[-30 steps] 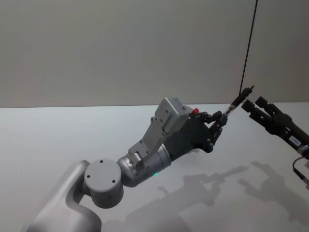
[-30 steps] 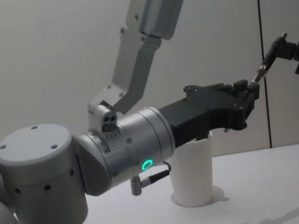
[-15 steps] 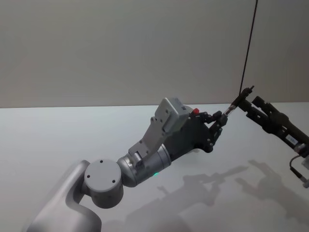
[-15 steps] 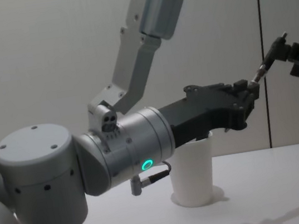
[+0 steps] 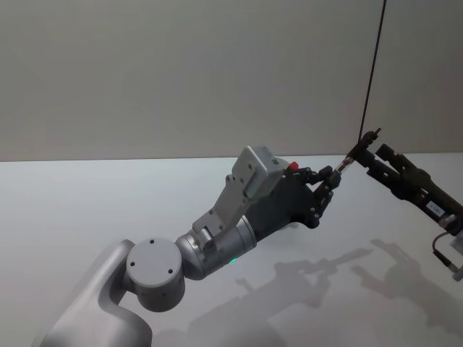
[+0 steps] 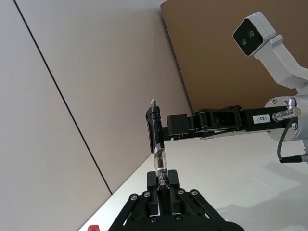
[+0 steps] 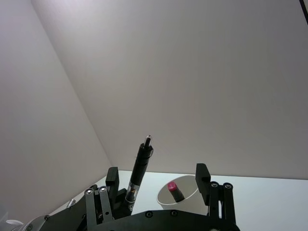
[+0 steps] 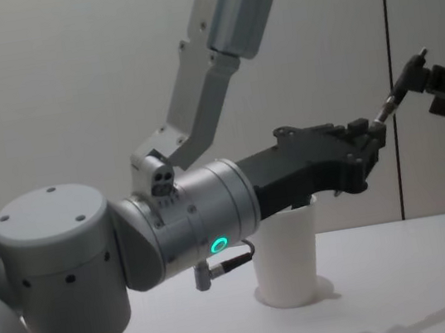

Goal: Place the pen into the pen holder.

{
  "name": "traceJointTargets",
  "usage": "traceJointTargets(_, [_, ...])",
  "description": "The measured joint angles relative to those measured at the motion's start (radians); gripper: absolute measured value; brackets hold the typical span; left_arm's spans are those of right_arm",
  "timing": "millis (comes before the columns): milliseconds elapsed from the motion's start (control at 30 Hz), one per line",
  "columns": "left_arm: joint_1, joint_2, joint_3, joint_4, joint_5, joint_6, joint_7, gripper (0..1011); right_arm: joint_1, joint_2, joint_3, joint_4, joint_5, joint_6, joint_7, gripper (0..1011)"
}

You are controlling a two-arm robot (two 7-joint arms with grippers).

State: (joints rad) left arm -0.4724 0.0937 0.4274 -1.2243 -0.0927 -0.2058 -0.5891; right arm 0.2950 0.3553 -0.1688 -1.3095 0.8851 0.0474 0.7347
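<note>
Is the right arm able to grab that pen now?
Probably yes: the pen stands with its free upper end just ahead of the open right gripper; the left gripper holds only its lower end.

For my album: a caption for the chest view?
The left claw holds the pen aloft by its lower end; the open right claw is near its top; white pen holder stands below.

White pen holder (image 8: 291, 261) stands on pale table (image 8: 409, 293).
</note>
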Motion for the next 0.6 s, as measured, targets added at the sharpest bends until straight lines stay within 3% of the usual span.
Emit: traceJointTargets(600, [0.0, 0.0, 0.0, 0.0, 0.0, 0.0, 0.0, 139, 0.011, -0.001, -0.009, 0.011, -0.005, -0.007, 0.001, 1002])
